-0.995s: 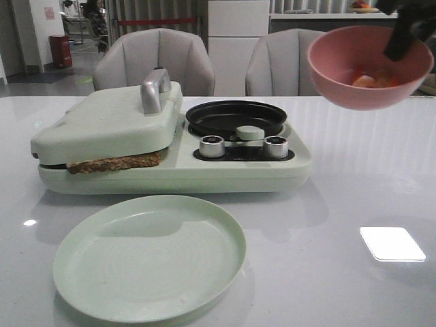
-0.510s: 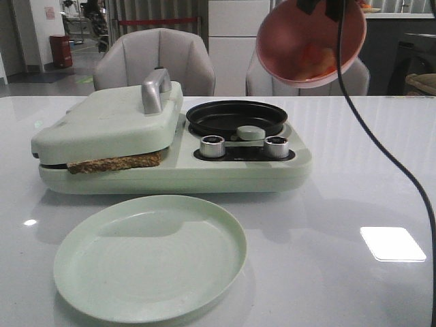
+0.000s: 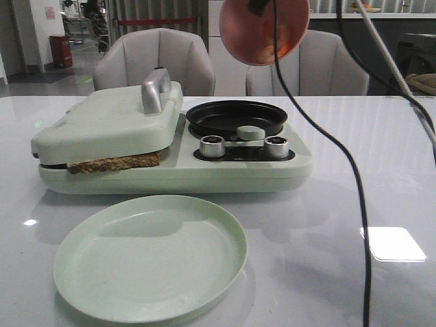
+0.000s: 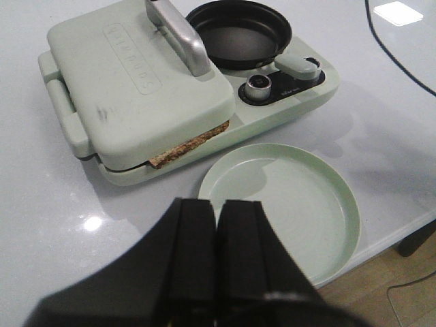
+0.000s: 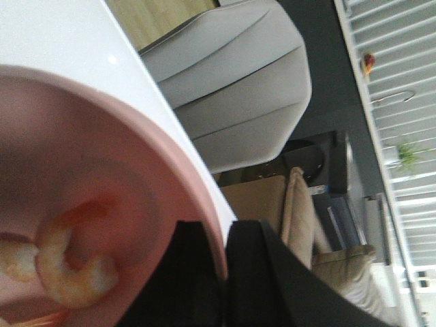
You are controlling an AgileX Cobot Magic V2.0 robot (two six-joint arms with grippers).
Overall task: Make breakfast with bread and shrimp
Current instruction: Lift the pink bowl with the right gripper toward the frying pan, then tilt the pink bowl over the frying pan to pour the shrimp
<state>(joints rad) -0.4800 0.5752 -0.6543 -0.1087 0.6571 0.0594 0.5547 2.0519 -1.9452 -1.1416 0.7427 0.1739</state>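
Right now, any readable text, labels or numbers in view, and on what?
Embossed word on the grill lid: raised letters show in the left wrist view, too faint to read.
Wall notice in the far room: blurred, unreadable.
Plate, knobs, pink bowl: no text seen.

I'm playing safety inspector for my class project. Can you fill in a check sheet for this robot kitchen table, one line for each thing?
Surface: white glossy table, bare in front apart from the plate.
Job's things: bread poking out of the closed green sandwich maker; shrimp still in the tilted pink bowl above the black pan.
Clutter: empty green plate.
Hands: right hand pinches the bowl's rim; left hand shut, empty.
Cables: black cable hangs in front of the table.
Surroundings: two grey chairs behind.
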